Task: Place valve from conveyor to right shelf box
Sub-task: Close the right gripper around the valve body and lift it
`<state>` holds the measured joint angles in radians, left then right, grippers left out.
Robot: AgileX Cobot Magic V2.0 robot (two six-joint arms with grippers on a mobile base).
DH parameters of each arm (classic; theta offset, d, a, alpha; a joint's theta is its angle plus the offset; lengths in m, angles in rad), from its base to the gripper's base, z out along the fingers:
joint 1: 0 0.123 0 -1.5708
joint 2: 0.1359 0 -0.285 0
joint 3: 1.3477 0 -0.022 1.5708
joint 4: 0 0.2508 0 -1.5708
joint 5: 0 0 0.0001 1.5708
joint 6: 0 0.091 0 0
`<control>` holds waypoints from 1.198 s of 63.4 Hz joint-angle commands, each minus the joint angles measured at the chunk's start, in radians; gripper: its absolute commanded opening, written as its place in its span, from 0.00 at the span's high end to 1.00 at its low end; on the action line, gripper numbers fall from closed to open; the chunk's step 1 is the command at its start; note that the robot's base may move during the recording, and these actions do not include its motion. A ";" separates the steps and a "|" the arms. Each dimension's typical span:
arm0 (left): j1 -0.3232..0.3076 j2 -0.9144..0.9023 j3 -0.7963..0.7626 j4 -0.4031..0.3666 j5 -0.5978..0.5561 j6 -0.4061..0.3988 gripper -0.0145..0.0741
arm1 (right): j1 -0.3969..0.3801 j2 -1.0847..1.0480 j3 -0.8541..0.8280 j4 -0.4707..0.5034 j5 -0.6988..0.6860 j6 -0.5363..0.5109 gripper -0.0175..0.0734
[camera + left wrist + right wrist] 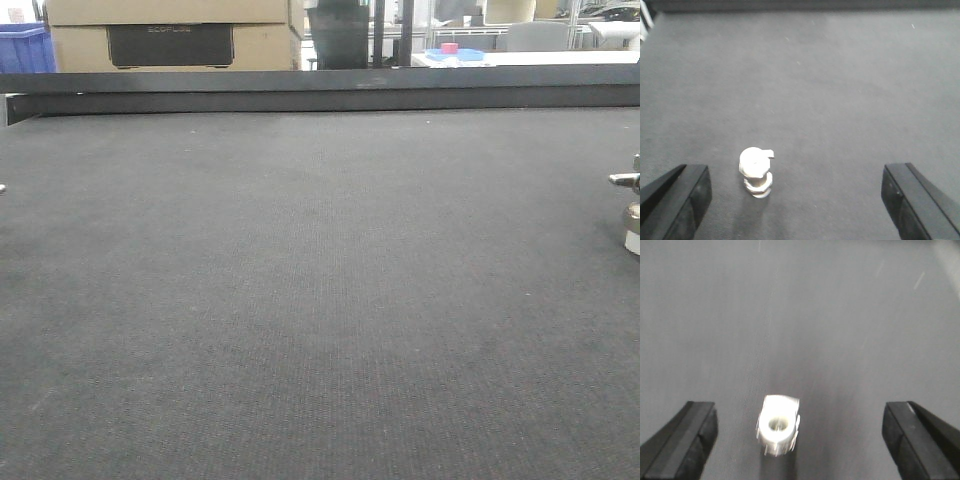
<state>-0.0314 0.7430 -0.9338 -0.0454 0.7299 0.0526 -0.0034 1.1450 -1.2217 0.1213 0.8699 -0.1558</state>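
Black fingers (682, 437) of the right gripper (800, 407) are seen spread wide and empty, angled down over the conveyor (850, 315). The valve (778, 425) is stood on the belt between them, untouched and off-centre toward one finger. The left gripper (796, 167) is likewise held wide open with nothing gripped, above a second silver fitting (756, 172).
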 commanded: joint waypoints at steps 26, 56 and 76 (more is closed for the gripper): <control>-0.027 0.021 -0.010 -0.006 -0.001 -0.006 0.16 | 0.074 0.431 -0.171 -0.006 0.270 -0.002 0.19; -0.027 0.021 -0.010 -0.006 0.044 -0.006 0.16 | 0.063 0.605 -0.171 -0.072 0.170 0.025 0.19; -0.027 0.021 -0.010 -0.006 0.051 -0.006 0.16 | 0.063 0.641 -0.171 -0.072 0.176 0.025 0.19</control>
<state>-0.0511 0.7636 -0.9338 -0.0459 0.7826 0.0526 0.0657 1.7903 -1.3849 0.0642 1.0422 -0.1317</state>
